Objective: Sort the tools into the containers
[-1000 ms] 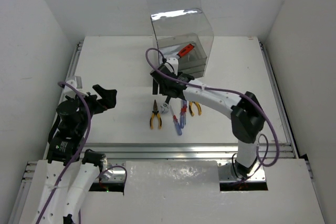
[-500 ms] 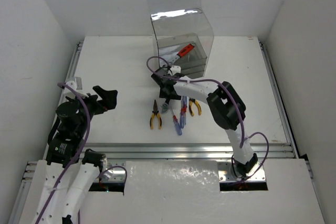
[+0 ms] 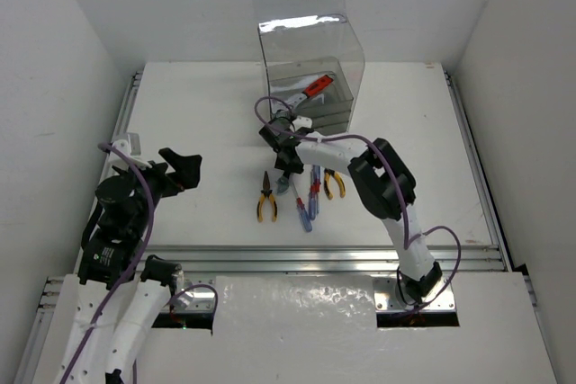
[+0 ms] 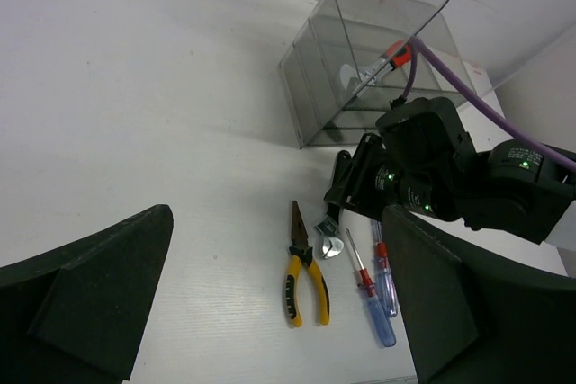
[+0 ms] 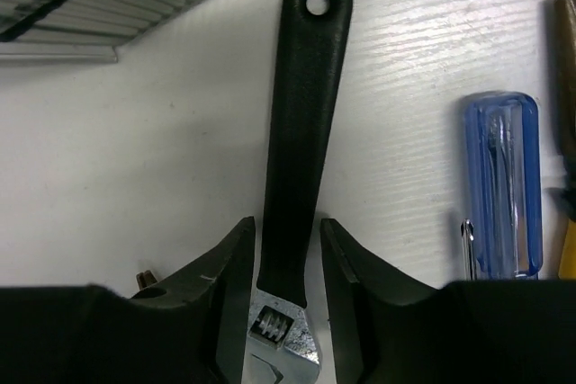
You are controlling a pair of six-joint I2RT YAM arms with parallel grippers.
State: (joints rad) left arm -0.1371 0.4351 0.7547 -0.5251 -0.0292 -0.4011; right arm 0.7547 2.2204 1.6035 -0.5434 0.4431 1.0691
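Observation:
My right gripper (image 3: 286, 168) is down at the table in front of the containers (image 3: 306, 42). Its jaws stand narrowly open astride the black-handled wrench (image 5: 301, 123), with a thin gap still showing beside the right finger (image 5: 346, 267). The wrench lies flat, and its silver head (image 4: 328, 242) pokes out below the gripper. A red-handled wrench (image 3: 315, 87) rests inside the containers. Yellow-handled pliers (image 3: 265, 197) lie left of the gripper and a second pair (image 3: 334, 184) to its right. Three screwdrivers (image 3: 306, 204) lie between them. My left gripper (image 3: 184, 168) hovers wide open and empty at the left.
The blue screwdriver handle (image 5: 504, 186) lies close beside the right gripper's right finger. The containers' tray fronts (image 4: 333, 87) stand just behind the wrench handle's end. A metal rail (image 3: 315, 254) runs along the table's near edge.
The right arm folded in, its elbow swinging left. Its gripper dropped over the black-handled wrench and its jaws narrowed around the handle. The left arm stayed still.

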